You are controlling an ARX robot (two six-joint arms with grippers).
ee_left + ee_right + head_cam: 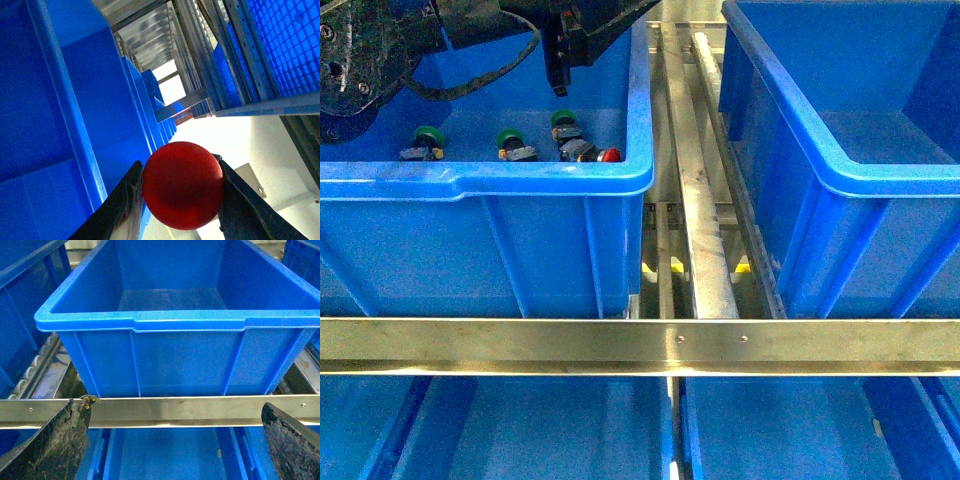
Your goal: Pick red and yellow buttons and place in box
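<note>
**Item 1. Left gripper**: two black fingers pinch a red domed button cap from either side. The cap fills the gap between them and its body is hidden. Only the left wrist view shows this grip. In the front view a black left arm reaches in over the left-hand bin.

**Item 2. Right gripper**: black fingers are spread wide apart with only air between them. It shows only in the right wrist view, where it faces a steel crossbar and the box behind it.

**Item 3. Left-hand blue plastic bin**: it holds the loose switches, all near its front wall.
- Second red-capped push-button: it lies on its side on the bin floor, close to the front right corner, with its black body pointing left.
- Three green-capped push-buttons: one at the left, one in the middle, and one just behind the red-capped one.

**Item 4. Right-hand blue plastic box**: a deep box with a rolled rim. Its blue floor is in view from the right wrist.

**Item 5. Steel roller track**: it runs between the bin and the box, away from the camera.

**Item 6. Lower blue bins**: these sit beneath the crossbar and are only partly seen.
</note>
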